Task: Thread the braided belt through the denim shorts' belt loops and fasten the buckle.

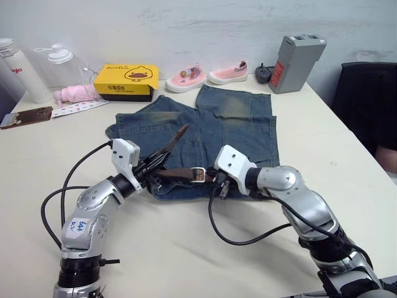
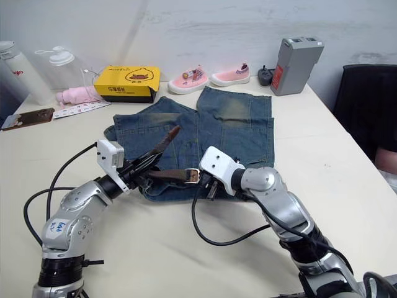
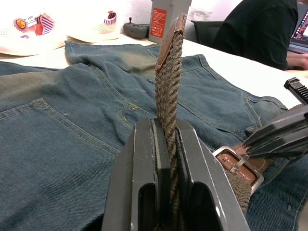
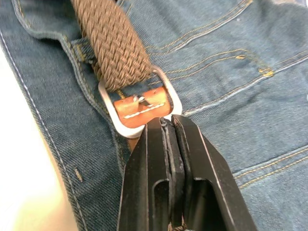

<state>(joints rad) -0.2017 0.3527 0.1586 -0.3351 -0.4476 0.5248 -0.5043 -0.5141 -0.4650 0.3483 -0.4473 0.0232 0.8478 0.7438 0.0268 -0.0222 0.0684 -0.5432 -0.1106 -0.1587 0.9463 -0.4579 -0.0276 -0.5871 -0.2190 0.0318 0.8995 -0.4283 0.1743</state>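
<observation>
The denim shorts (image 1: 236,124) lie flat mid-table, waistband toward me. The braided belt (image 1: 177,141) runs along that waistband. Its tapered tip rises up out of my left gripper (image 1: 155,164), which is shut on the strap (image 3: 169,91) a little below the tip. The silver buckle (image 1: 198,174) lies on the waistband between the two grippers. My right gripper (image 1: 217,180) is shut on the brown leather tab right behind the buckle (image 4: 107,103). A belt loop (image 4: 79,48) shows beside the woven strap (image 4: 113,43) near the buckle.
At the back of the table stand a yellow box (image 1: 126,81), two small pink shoes (image 1: 186,77), a grey device (image 1: 296,62), bottles (image 1: 18,68) and a pink cloth (image 1: 74,93). A person in dark clothes (image 3: 260,29) sits off the right edge. Black cables (image 1: 239,239) trail from both wrists.
</observation>
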